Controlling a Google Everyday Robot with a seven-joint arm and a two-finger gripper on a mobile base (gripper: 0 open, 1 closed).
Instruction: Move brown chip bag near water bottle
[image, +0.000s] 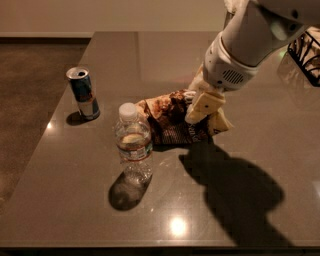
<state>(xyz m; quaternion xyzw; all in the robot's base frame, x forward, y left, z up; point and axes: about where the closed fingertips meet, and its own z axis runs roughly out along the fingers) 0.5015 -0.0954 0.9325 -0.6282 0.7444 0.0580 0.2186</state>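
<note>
The brown chip bag (167, 119) lies crumpled on the table, its left end touching or almost touching the water bottle (133, 144). The bottle stands upright with its white cap on, just front-left of the bag. My gripper (210, 116) comes down from the upper right on a thick white arm and sits at the bag's right end, in contact with it and low over the table. The gripper leaves the bag's right edge in view.
A blue-and-silver drink can (83, 93) stands upright near the table's left edge, left of the bottle. A dark wire basket (306, 50) sits at the far right. The grey table (210, 215) ends at the left over a dark floor. The arm casts a large shadow front-right.
</note>
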